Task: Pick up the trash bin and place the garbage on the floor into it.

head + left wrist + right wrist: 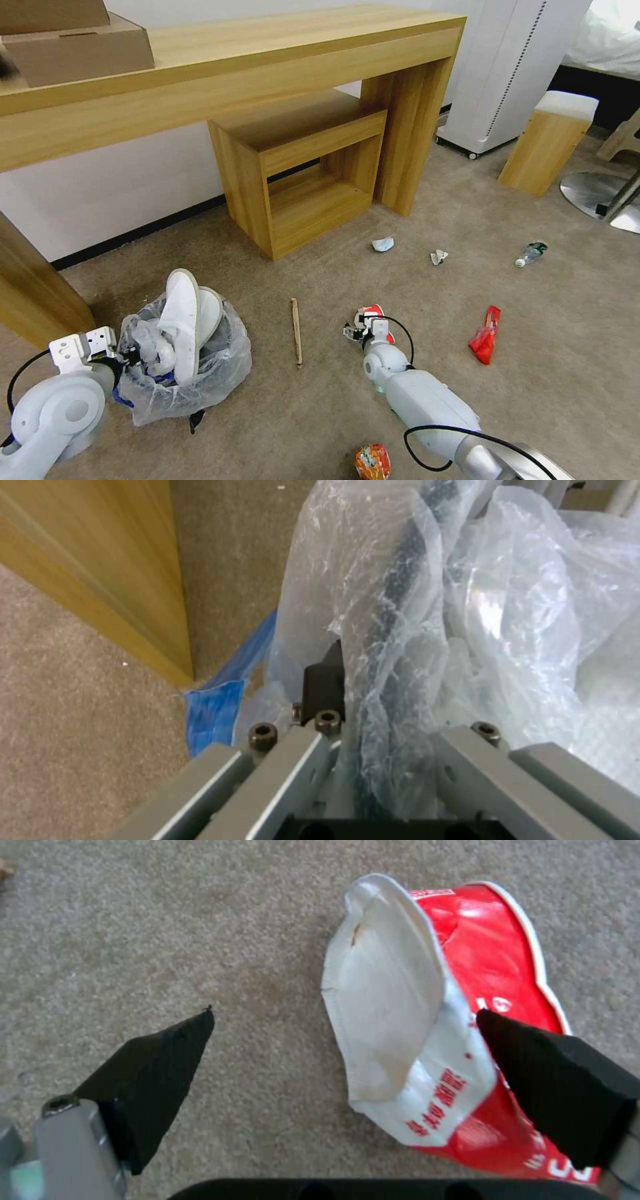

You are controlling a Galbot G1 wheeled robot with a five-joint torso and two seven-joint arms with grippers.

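The trash bin point(193, 380), lined with a crinkled clear bag, stands on the beige floor point(280, 413) at the lower left, with two white slippers point(183, 320) upright in it. My left gripper point(125, 359) is shut on its rim point(400, 605), bag film pinched between the fingers point(323, 685). My right gripper point(359, 331) is open just above the floor, its right pad over a red and white paper cup. Loose garbage lies around: a wooden stick point(296, 331), a red wrapper point(486, 335), an orange wrapper point(372, 461), a bottle point(531, 253), a tissue wad point(438, 257) and a pale blue scrap point(383, 244).
A long wooden desk point(233, 60) with a cube shelf point(300, 173) under it lines the wall. Its leg point(33, 293) stands close to the left of the bin. A padded stool point(548, 141), a white appliance point(507, 67) and a chair base point(600, 193) stand at the far right. A blue wrapper point(217, 705) hangs beside the bin.
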